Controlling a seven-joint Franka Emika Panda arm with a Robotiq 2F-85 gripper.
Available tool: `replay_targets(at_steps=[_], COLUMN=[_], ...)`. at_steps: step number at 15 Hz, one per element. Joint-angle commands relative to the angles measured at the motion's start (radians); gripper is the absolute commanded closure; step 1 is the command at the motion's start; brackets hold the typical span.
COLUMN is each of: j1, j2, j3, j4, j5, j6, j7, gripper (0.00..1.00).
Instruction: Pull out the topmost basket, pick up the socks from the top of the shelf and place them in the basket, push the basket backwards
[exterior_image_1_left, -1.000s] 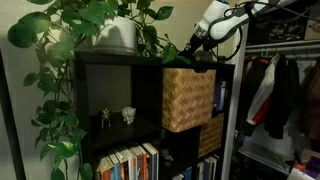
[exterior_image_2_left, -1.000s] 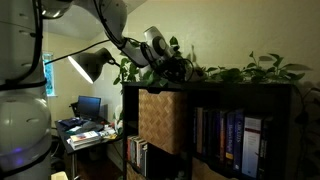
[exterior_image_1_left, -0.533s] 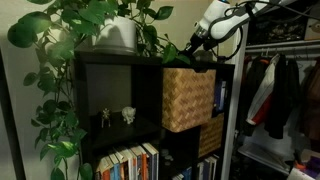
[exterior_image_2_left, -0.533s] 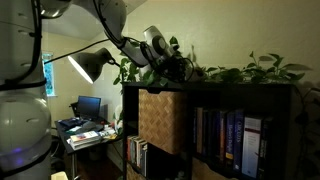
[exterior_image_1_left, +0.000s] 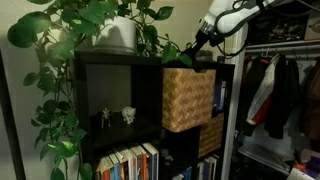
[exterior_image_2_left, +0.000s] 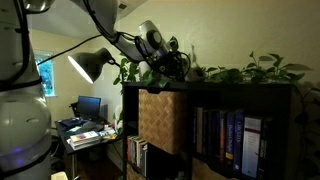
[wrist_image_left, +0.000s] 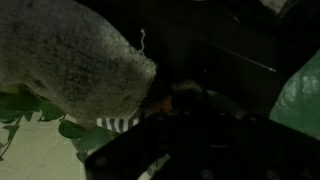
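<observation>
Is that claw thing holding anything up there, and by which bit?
Yes, most likely the grey knitted sock that fills the wrist view, but the fingers of the gripper are too dark to show by which bit.

The tabletop (exterior_image_1_left: 110, 56) here is the flat top of the tall black cube shelf (exterior_image_1_left: 79, 115). A round white plant pot (exterior_image_1_left: 118, 36) stands on it. Green trailing leaves (exterior_image_2_left: 250, 70) spread along it in both exterior views and hang down over one end.
</observation>
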Motion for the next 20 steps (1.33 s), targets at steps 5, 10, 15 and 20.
replay_targets(at_steps=[5, 10, 15, 20], j1=[0.033, 0.069, 0.100, 0.108], j2=[-0.199, -0.235, -0.202, -0.168], j3=[0.000, -0.005, -0.020, -0.032], j4=[-0.107, -0.134, -0.151, -0.170], j5=[0.031, 0.063, 0.113, 0.151], j6=[-0.228, -0.399, -0.411, -0.322], j7=[-0.040, -0.102, -0.165, -0.202], gripper=[0.91, 0.91, 0.92, 0.60])
